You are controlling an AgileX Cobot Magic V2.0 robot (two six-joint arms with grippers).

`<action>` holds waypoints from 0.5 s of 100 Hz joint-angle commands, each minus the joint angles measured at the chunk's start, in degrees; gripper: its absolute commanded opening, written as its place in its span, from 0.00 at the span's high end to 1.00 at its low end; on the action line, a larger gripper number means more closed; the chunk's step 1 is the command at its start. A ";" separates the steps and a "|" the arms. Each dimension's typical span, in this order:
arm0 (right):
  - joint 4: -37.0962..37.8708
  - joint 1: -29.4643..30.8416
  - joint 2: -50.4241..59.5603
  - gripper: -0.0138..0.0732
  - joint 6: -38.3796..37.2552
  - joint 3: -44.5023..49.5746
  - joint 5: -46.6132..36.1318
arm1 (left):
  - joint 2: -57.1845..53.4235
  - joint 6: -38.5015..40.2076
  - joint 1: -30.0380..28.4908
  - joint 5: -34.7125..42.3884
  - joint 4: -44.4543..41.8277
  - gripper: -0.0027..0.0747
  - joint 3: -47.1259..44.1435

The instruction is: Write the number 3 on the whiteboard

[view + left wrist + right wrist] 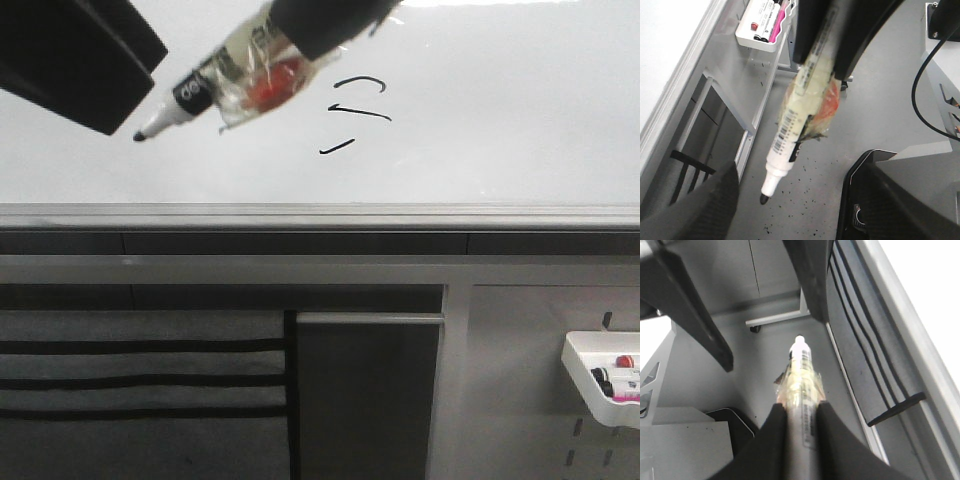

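Observation:
The number 3 [358,112] stands as three thin black strokes on the whiteboard [500,120]. My right gripper [312,35] is shut on a tape-wrapped white marker [215,90]. The marker's black tip sits left of the strokes; whether it touches the board I cannot tell. The right wrist view shows the fingers [765,440] clamped on the marker [801,375]. My left gripper [75,60] is at the upper left, beside the tip. In the left wrist view it [790,210] is open and empty, with the marker [792,132] pointing between its fingers.
A grey metal edge strip [320,215] runs under the board. A small white tray of markers [600,380] hangs at the lower right, also in the left wrist view [765,25]. A grey cabinet frame with dark panels stands below.

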State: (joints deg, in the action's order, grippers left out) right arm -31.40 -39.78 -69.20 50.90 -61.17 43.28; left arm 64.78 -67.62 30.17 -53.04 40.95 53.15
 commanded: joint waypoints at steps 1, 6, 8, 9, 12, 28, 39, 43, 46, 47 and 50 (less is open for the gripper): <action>-1.40 -0.08 0.98 0.87 1.93 -3.31 -0.52 | -0.69 -0.09 0.48 2.78 2.30 0.36 2.01; -1.40 -0.08 0.98 0.87 2.80 -3.87 -0.04 | -0.69 -0.47 0.48 3.40 2.16 0.36 2.01; -1.40 -0.08 0.98 0.87 3.18 -4.19 0.08 | -0.69 -0.61 0.48 3.53 2.16 0.36 2.01; -1.40 -0.08 0.98 0.87 3.27 -4.21 0.05 | -0.69 -0.76 0.48 3.53 2.16 0.36 2.01; -1.40 -0.08 0.98 0.87 3.58 -4.49 0.22 | -0.69 -1.33 0.48 3.66 2.16 0.36 2.01; -1.40 -0.08 0.98 0.87 5.34 -4.73 0.67 | -0.69 -1.62 0.63 3.56 2.14 0.37 2.01; -1.40 -0.08 0.98 0.87 6.82 -4.73 0.80 | -0.69 -1.85 0.63 3.64 1.03 0.43 2.01; -1.40 -0.08 0.98 0.87 7.09 -4.73 0.80 | -0.69 -1.85 0.63 3.64 1.04 0.45 2.01; -1.40 -0.08 0.98 0.87 7.17 -4.73 0.70 | -0.69 -1.85 0.63 3.64 1.04 0.47 2.01; -1.40 -0.08 0.98 0.87 7.17 -4.73 0.70 | -0.69 -1.85 0.63 3.64 1.04 0.48 2.01; -1.40 -0.08 0.98 0.87 7.17 -4.73 0.70 | -0.69 -1.85 0.63 3.64 1.04 0.50 2.01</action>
State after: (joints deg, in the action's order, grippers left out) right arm -31.40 -39.78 -69.20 56.98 -63.93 46.03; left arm 64.78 -69.43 30.29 -51.16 39.81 53.15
